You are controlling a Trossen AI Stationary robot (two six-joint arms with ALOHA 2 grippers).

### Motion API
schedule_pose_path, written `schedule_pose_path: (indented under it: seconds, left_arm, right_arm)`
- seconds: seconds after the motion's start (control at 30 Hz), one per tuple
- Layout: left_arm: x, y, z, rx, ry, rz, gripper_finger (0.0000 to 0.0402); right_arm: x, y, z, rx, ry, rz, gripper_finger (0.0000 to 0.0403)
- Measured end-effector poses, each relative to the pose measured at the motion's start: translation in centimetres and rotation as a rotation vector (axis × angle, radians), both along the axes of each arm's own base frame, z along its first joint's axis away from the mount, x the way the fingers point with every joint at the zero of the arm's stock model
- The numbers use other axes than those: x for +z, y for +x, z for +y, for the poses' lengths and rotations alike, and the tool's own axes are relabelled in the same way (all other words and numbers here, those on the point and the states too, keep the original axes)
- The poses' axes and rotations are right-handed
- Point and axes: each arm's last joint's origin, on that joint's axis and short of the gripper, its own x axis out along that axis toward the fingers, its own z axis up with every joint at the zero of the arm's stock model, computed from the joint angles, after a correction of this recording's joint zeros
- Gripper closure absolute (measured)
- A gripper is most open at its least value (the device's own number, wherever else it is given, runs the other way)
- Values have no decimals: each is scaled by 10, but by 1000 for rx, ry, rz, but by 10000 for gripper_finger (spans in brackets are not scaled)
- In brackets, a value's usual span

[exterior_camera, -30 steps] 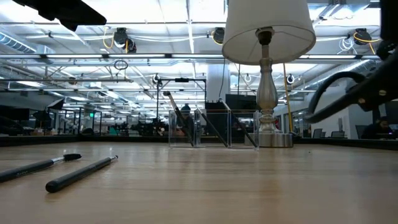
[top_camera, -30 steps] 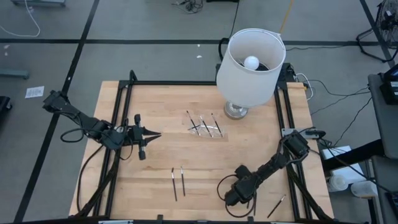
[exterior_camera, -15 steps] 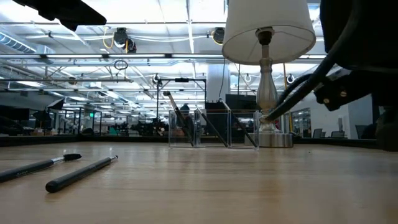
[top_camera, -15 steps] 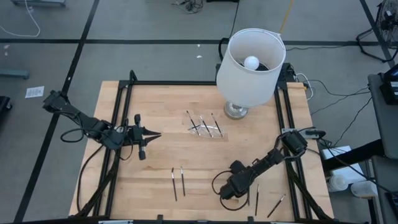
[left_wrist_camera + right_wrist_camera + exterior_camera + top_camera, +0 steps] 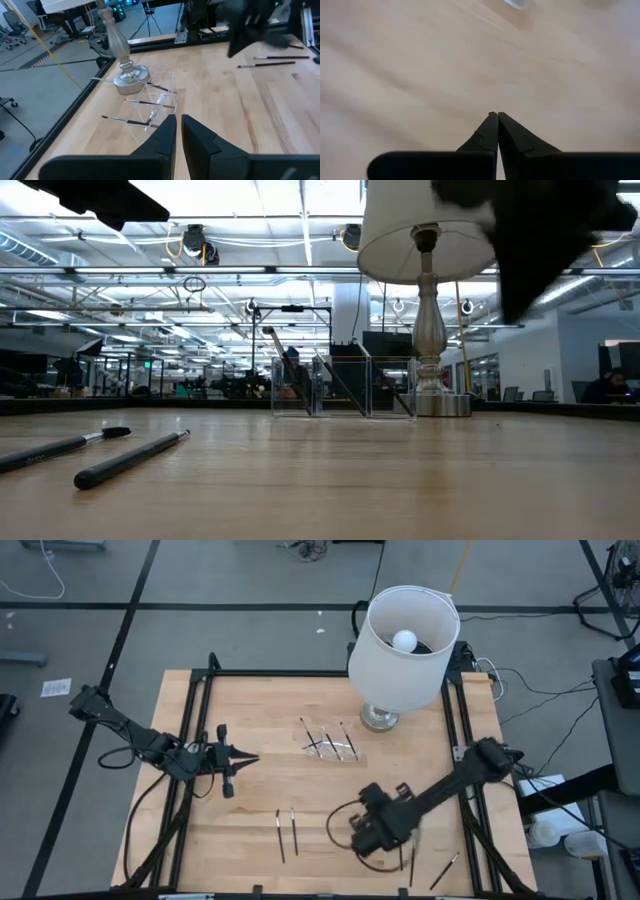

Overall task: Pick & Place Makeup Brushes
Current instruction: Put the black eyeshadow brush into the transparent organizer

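On the pale wooden worktop (image 5: 250, 710) we see thin black-handled makeup brushes (image 5: 286, 834) lying as a pair near the front edge, three more (image 5: 445, 869) at the front right corner, and several in a clear acrylic holder (image 5: 330, 743) beside the silver-based white-shaded lamp (image 5: 402, 635). Our right pincer (image 5: 362, 839) is pressed closed with nothing in it, low over bare wood between those groups. Our left pincer (image 5: 250, 757) waits at the left side, its tips nearly together, holding nothing.

table (image 5: 260, 790): pale wood | lamp shade (image 5: 402, 665): white | lamp base (image 5: 123, 80): silver | makeup brushes (image 5: 286, 833): black | frame (image 5: 300, 673): black
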Motion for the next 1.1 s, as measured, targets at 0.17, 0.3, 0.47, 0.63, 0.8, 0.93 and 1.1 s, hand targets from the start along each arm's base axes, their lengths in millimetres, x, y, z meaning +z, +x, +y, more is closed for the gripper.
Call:
schedule_pose_path:
  seconds: [0.17, 0.3, 0.47, 0.63, 0.8, 0.93, 1.1]
  left_arm:
    - [-3, -1, 0, -2, -1, 28, 364]
    - [-4, -1, 0, -4, -17, 32, 364]
    - [-3, -2, -1, -27, -21, 33, 364]
    - [-3, -2, -1, -23, -16, 31, 364]
    - [-3, -2, -1, -26, -5, 33, 364]
    - [-3, -2, -1, -26, -5, 33, 364]
    - [-3, -2, -1, -25, -8, 33, 364]
  right_arm:
    - [12, 0, 27, 16, 162, -307, 398]
    - [15, -3, 29, -40, 233, -309, 353]
    - [-2, -13, 33, -164, 357, -194, 254]
    - [-23, -24, 26, -310, 383, -91, 166]
    - [-41, -32, 25, -371, 442, -25, 131]
    - [-52, -36, 21, -394, 435, -29, 132]
    - [-64, -42, 17, -404, 421, -11, 148]
